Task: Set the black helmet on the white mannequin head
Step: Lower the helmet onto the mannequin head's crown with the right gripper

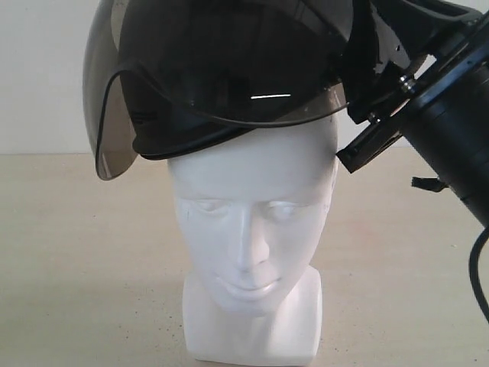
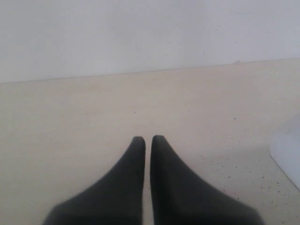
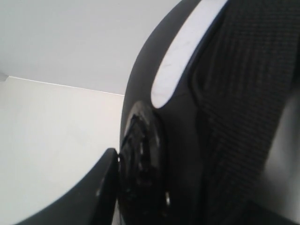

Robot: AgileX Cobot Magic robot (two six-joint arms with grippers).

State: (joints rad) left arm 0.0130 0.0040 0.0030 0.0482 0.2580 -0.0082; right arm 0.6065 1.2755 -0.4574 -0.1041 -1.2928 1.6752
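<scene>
Idling over the table (image 2: 70,122), left gripper (image 2: 147,139), jaws pressed together, empty. The black helmet (image 1: 229,61) hangs tilted over the crown of the white mannequin head (image 1: 252,206), not seated; right gripper (image 3: 115,176) jaws pinch its rim. Shell likely stiff, slick, bulky; hold the padded rim, not the visor (image 1: 107,130).

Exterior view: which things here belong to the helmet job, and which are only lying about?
Belong to the job: black helmet; white mannequin head; right gripper, holding the helmet.
Only standing by: left gripper, shut and empty; beige table; white wall.
</scene>
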